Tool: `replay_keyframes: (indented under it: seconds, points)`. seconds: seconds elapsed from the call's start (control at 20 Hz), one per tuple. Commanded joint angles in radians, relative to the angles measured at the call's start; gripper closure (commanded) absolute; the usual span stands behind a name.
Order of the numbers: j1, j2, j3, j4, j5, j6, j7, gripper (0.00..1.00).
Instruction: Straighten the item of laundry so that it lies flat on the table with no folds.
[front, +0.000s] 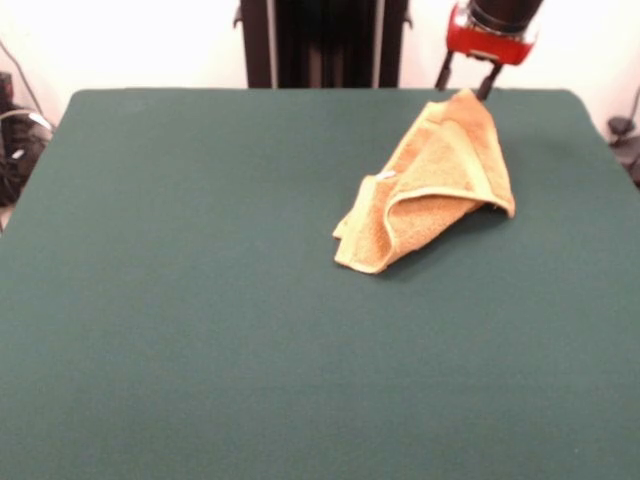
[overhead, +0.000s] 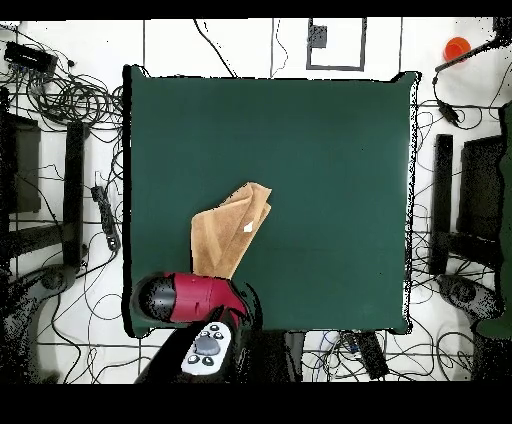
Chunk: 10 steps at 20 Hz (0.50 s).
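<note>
Nearest us in the front view is a wide stretch of the table (front: 200, 340), its dark green top bare across the whole near half. Beyond it, toward the far right corner, we see the towel (front: 432, 190), an orange-tan cloth bunched into a rough triangle. Its lower part lies folded on the felt, with a pale border band curving across the fold and a small white tag (front: 386, 176) showing on its left side. Its upper tip rises to a peak close to the far edge.

At that peak we see the gripper (front: 468, 88), two dark fingers reaching down from the red wrist at the top edge of the front view. The fingers hover above the towel's tip, and the gripper is open, not clamped on the towel.

From overhead, the red and black arm (overhead: 185, 298) lies over the table's edge nearest the robot's base, covering the end of the towel (overhead: 232, 232) there.
</note>
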Motion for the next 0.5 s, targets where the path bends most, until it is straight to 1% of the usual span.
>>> replay_keyframes:
  seconds: [0.05,0.25,0.4,0.5]
  points:
    - [-0.002,0.045,0.012,-0.087,-0.014,-0.025,0.152,0.00]
    - [-0.024,0.041,0.024,-0.113,-0.059,0.015,0.084,0.00]
    - [-0.064,0.035,0.063,-0.123,-0.081,0.057,0.036,0.00]
    - [-0.082,0.032,0.088,-0.120,-0.089,0.080,0.026,0.00]
